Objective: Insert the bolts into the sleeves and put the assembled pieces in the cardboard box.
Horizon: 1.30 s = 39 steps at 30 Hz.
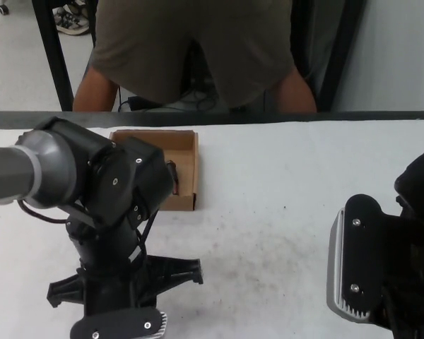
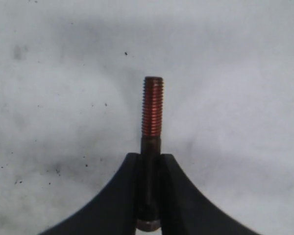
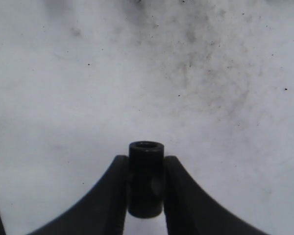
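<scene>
Bolt: head end clamped in the left gripper, threads free, near the cardboard box.
Sleeve: pinched in the right gripper, bore outward, well apart from the box.
Mating: square threads to bore before pushing.
Box: possibly holds a dark piece.
</scene>
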### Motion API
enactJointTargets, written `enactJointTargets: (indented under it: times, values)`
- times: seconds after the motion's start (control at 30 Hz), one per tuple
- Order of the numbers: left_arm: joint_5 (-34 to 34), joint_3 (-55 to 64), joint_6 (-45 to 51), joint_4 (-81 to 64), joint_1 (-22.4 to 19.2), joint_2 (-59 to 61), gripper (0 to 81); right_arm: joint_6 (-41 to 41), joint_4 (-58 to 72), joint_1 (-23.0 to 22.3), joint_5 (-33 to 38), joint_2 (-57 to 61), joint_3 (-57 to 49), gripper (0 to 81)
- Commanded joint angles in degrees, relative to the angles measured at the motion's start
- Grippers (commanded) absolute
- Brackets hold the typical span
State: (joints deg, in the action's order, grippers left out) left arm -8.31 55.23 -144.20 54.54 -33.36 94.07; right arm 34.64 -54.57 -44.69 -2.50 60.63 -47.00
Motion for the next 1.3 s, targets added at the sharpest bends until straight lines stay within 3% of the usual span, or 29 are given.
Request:
enactJointTargets:
  times: [0.0,0.17,0.27,0.47,0.53,0.77,0.97,1.27]
  values:
    - [0.16,-0.33,-3.23,0.29,0.19,-1.04,0.8,0.47,0.26,0.22,0.67,-0.67,-0.18,0.2]
    - [0.57,-2.44,-3.93,-0.71,0.32,-1.04,0.1,0.1,0.37,0.22,0.67,-0.67,-0.18,0.2]
    - [0.57,-3.09,-3.6,-0.58,0.32,-1.04,5.7,0.04,0.37,0.22,0.67,-0.67,-0.18,0.2]
    - [0.46,-3.36,2.91,-0.8,0.32,-1.04,38.6,0.04,0.37,0.22,0.67,-0.67,-0.18,0.2]
    - [0.46,-3.36,5.15,-1.48,0.32,-1.04,42.6,0.49,0.37,0.22,0.67,-0.67,-0.18,0.2]
    - [1.01,-3.36,17.37,-11.18,0.16,-1.04,42.6,0.49,0.37,0.22,0.67,-0.67,-0.18,0.2]
    - [8.31,-3.2,36.16,-22.12,-0.71,-2.5,42.6,0.38,0.37,0.22,0.43,-0.67,-0.18,0.2]
    - [10.66,2.58,69.31,-2.61,-2.21,-7.55,42.6,-2.3,-1.75,0.22,0.23,-0.67,-0.18,0.2]
